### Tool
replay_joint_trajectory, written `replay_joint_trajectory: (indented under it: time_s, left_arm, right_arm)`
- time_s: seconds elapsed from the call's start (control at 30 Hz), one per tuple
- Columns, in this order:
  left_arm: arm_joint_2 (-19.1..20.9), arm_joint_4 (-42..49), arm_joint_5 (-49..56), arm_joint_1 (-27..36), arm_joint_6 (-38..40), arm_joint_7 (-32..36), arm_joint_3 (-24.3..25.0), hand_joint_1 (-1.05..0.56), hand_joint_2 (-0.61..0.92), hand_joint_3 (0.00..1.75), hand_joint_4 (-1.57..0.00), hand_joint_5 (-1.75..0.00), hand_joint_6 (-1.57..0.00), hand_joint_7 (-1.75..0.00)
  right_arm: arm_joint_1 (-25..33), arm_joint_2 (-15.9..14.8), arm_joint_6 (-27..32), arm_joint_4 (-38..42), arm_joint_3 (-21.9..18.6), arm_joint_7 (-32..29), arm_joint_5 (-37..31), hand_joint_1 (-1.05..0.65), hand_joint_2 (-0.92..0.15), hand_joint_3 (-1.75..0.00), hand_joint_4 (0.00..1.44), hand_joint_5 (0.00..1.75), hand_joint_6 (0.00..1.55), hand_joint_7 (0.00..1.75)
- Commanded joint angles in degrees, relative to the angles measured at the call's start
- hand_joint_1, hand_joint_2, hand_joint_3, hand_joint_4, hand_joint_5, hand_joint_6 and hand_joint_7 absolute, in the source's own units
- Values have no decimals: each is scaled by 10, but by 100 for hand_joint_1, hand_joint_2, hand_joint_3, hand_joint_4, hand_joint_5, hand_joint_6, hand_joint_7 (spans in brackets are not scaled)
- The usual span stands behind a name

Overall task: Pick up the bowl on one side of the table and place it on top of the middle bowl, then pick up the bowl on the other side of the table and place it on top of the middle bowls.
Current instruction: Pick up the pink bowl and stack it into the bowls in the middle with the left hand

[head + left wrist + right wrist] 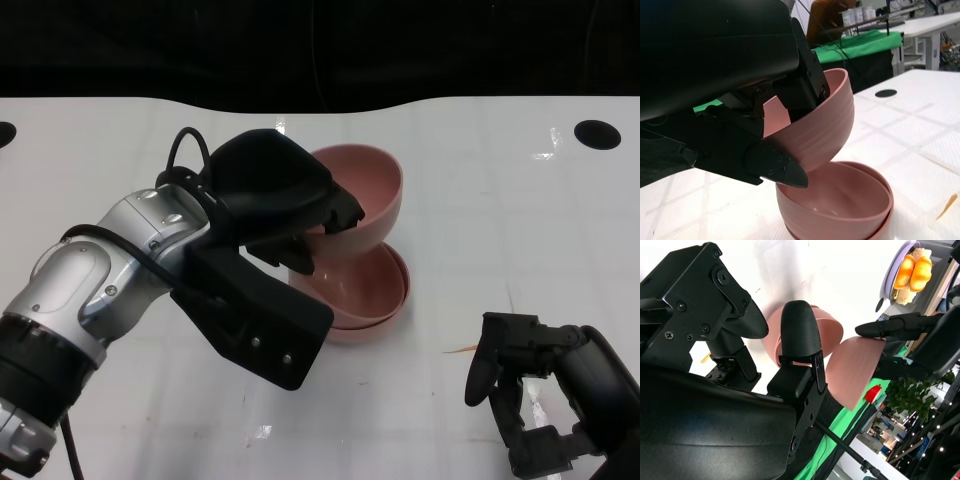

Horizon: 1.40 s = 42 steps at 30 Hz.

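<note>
Clearly, the pink bowl is in the left hand, tilted, with its rim pinched between black fingers that reach inside it and a thumb under its outer wall. It hangs just above the stacked bowls, which sit near the middle of the white table.

From the head view one cannot tell whether the held bowl touches the stack, because the hand and its forearm cover the near side. The left wrist view shows this better: the bowl leans over the stack, its lower wall seems to meet the rim of the upper stacked bowl, and two nested rims are seen there. The right wrist view shows the same bowl from the other side, with the fingers of the left hand on its edge.

The right hand is held raised over the table's near right corner, well apart from the bowls, holding nothing, its fingers apart and bent downward. Its own fingers block much of the right wrist view.

A dark round hole lies at the far right of the table. Behind the table, the left wrist view shows a green cloth.
</note>
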Motion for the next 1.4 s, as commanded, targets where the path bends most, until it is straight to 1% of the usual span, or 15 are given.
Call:
replay_joint_trajectory:
  time_s: [0.03, 0.17, 0.23, 0.3, 0.4, 0.47, 0.53, 0.63, 0.83, 0.87, 0.93, 1.07, 1.33, 1.37, 1.4]
  left_arm:
    - [4, 10, 11, -20, -15, 2, -11, -34, 92, 9, -86, -132, -106, -49]
    - [0, 16, 11, -20, -17, -3, -14, -35, 92, 9, -84, -140, -105, -49]
    - [-4, 20, 11, -17, -18, 3, -16, -35, 92, 9, -81, -155, -103, -59]
    - [-7, 20, 12, -15, -13, -4, -19, -33, 92, 8, -81, -144, -101, -61]
    - [-11, 16, 17, -14, -4, -11, -26, -35, 92, 9, -81, -133, -101, -49]
    - [-13, 18, 16, -11, -3, -9, -28, -36, 92, 8, -79, -150, -102, -38]
    - [-16, 22, 13, -11, 0, -11, -29, -35, 92, 6, -78, -156, -103, -32]
    - [-18, 28, 15, -10, 2, -12, -31, -34, 92, 6, -77, -157, -104, -30]
    - [-27, 65, 15, -10, -10, 12, -37, -31, 91, 5, -80, -170, -109, -33]
    - [-27, 70, 18, -12, -9, 12, -40, -32, 92, 5, -77, -162, -107, -32]
    - [-27, 79, 25, -15, -8, 15, -44, -33, 92, 7, -76, -157, -105, -30]
    - [-28, 89, 33, -14, -7, 27, -48, -33, 92, 7, -75, -171, -104, -27]
    - [-27, 101, 32, -15, -5, 23, -51, -32, 92, 8, -74, -173, -104, -25]
    - [-26, 102, 34, -15, -5, 23, -52, -33, 92, 8, -73, -172, -104, -24]
    - [-26, 103, 36, -15, -4, 23, -53, -34, 92, 8, -73, -153, -106, -23]
  right_arm:
    - [-4, -3, -4, 3, -1, -1, 6, 2, -21, -163, 92, 175, 82, 156]
    - [-3, -4, 2, -1, -1, -1, 2, 2, -20, -163, 92, 175, 82, 156]
    - [-3, -4, 1, -1, 0, -1, 1, 2, -20, -163, 92, 175, 82, 156]
    - [-2, -5, 0, 0, 0, -1, 2, 2, -20, -163, 91, 175, 82, 156]
    - [-2, -5, -1, 0, -1, -1, 4, 2, -20, -164, 91, 175, 82, 155]
    - [0, -5, 0, -3, -1, -1, 2, 2, -20, -164, 92, 175, 82, 155]
    - [0, -5, 0, -4, 0, -1, 1, 2, -20, -164, 92, 175, 82, 156]
    - [0, -5, 0, -3, 0, -1, 2, 2, -20, -164, 92, 175, 82, 156]
    - [2, -5, -1, -4, 0, -1, 1, 2, -21, -163, 92, 175, 81, 156]
    - [2, -5, -1, -5, 0, -2, 0, 2, -21, -163, 92, 175, 81, 156]
    - [3, -5, 0, -5, 0, -3, -1, 2, -20, -163, 92, 175, 81, 156]
    - [5, -5, 2, -9, 0, -2, 0, 2, -21, -163, 92, 175, 81, 156]
    - [5, -6, 0, -9, -1, 0, 3, 2, -21, -163, 92, 175, 81, 156]
    - [5, -6, 2, -10, -1, 0, 2, 2, -21, -163, 92, 175, 81, 156]
    - [4, -6, 4, -10, -1, -1, 1, 2, -21, -163, 92, 175, 81, 156]
